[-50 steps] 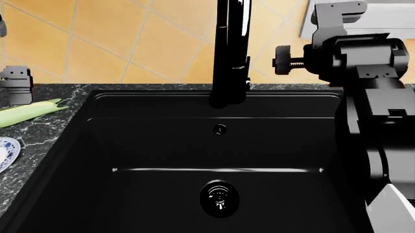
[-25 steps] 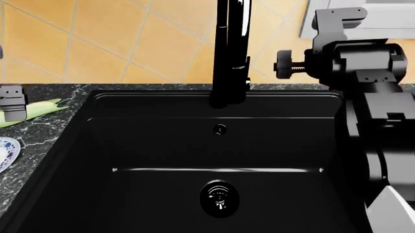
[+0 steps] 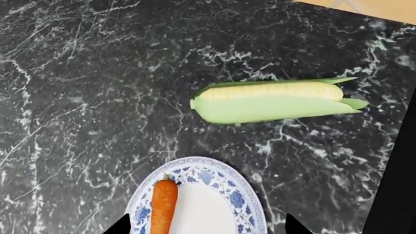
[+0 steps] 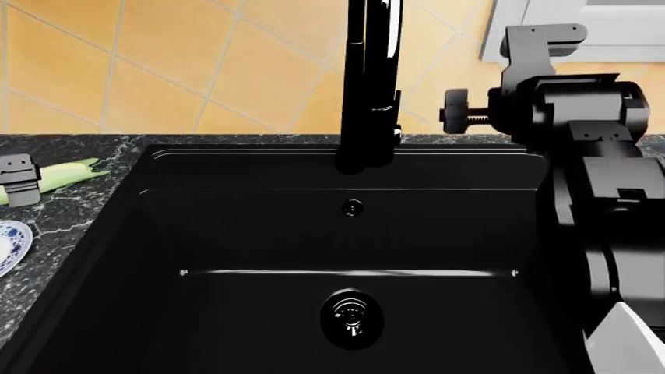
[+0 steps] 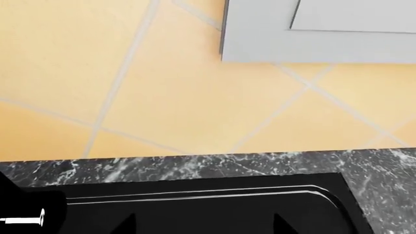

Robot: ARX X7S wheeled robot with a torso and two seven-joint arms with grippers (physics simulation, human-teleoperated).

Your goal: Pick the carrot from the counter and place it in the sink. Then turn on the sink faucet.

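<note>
Black finger tips of my left gripper (image 3: 202,229) show only as two small points at the edge of the left wrist view, wide apart with nothing between them, so I read it as spread and empty. In the head view only a grey piece of that arm shows at the far left edge. Over the last second it has slid leftward and down, from above the counter edge to overlapping the corn cob (image 4: 62,173). So the left arm is travelling toward the produce, away from the sink (image 4: 343,234).

Directly under the left gripper: the carrot (image 3: 163,205) lying on a blue-patterned plate (image 3: 244,204), stem end pointing toward the corn cob. Carrot sits along one side of the plate, touching nothing else. Cob lies just beyond the plate on the counter (image 3: 78,97), apart from it.

Meaning: I judge this as the approach phase, not yet a grasp. The fingers look roughly centred on the plate rather than the carrot, so I'd shift sideways before descending.

Right gripper (image 5: 204,225): two dark tips spread, empty, hanging over the back rim of the sink and facing the tiled wall. It has barely moved in the head view. It's parked near the sink faucet (image 4: 371,78), handy for the lever later.

Sink is empty, and no water shows at the faucet.
</note>
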